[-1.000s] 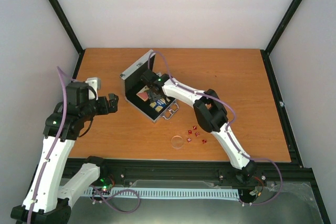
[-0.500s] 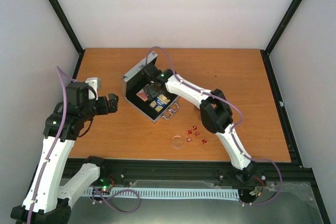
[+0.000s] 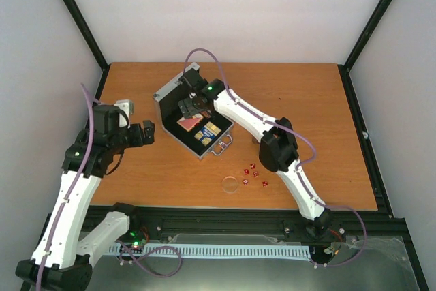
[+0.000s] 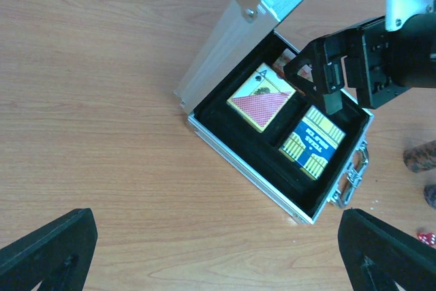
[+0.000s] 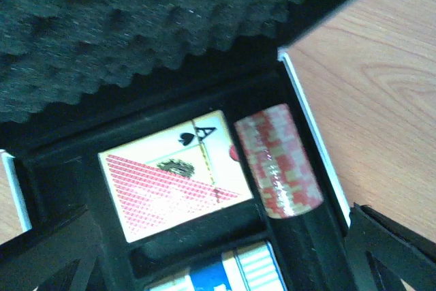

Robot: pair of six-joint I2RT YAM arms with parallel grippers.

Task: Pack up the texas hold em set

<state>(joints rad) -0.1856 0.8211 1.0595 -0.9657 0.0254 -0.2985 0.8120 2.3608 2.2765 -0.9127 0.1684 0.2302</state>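
Case (image 4: pixel 269 168): on the table (image 3: pixel 313 100), left of centre, set at an angle to the edges; open, black lining exposed.
Lid (image 4: pixel 230 40): raised on the far-left side, silver outside, dark egg-crate foam (image 5: pixel 116 25) inside.
Handle (image 4: pixel 351 174): metal loop on the near-right wall, lying out towards the dice.
Red-white deck (image 5: pixel 174 178): flat in the far compartment, ace of spades corner showing.
Blue-yellow deck (image 4: pixel 312 142): flat in the next compartment, nearer the handle, just beside the red-white one.
Chip stack (image 5: pixel 278 161): red and tan roll on its side in the narrow slot along the right of the red-white deck.
Dice (image 3: pixel 254 174): small red cluster on bare wood, near-right of the case, apart from it.
Clear disc (image 3: pixel 231 183): flat on the wood, just left of the dice.
Right gripper (image 5: pixel 221 253): above the case interior, over the decks; fingers spread wide, nothing between them, not touching the contents as far as visible.
Left gripper (image 4: pixel 218 253): left of the case, well apart from it, camera aimed at it; fingers spread wide, gripping nothing.
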